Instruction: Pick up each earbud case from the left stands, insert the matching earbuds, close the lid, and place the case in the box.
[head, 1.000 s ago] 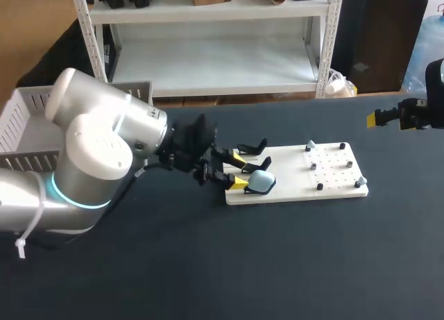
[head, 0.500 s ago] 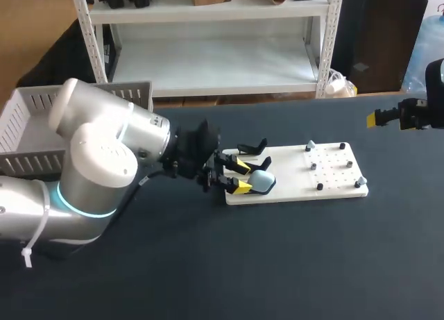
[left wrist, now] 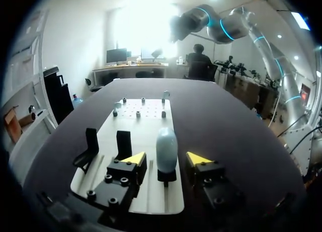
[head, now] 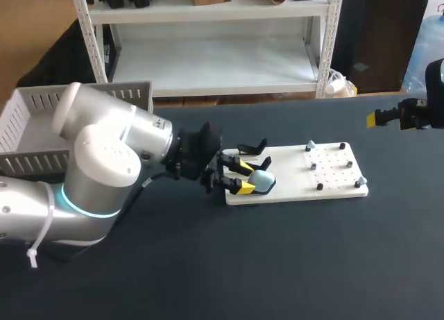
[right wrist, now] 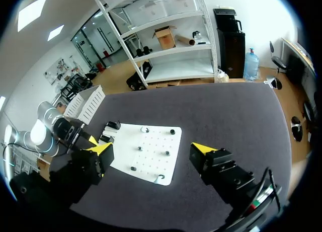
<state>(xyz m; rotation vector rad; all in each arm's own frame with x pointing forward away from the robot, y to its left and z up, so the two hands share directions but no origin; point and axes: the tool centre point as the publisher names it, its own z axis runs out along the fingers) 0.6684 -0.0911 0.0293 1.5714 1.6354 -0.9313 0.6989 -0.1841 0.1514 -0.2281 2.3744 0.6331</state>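
Observation:
A light blue earbud case (head: 262,180) stands upright on the nearest black stand, at the left end of the white board (head: 326,184). My left gripper (head: 244,177) straddles it. In the left wrist view the case (left wrist: 166,150) sits between the yellow fingertips (left wrist: 135,158), with a small gap on each side, so my left gripper (left wrist: 166,159) is open. Two empty black stands (left wrist: 91,144) rise beside the case. Small earbuds (head: 310,146) rest on pegs at the board's right end. My right gripper (head: 388,116) hangs open and empty far to the right, above the table edge.
A white slatted basket (head: 28,119) stands at the back left behind my left arm. Small black pegs (head: 319,187) dot the board's right half. From the right wrist view the board (right wrist: 146,151) lies well ahead of my right gripper (right wrist: 153,150).
My left arm has slid a little toward the board and its fingers have narrowed around the blue case. The right arm has stayed put.

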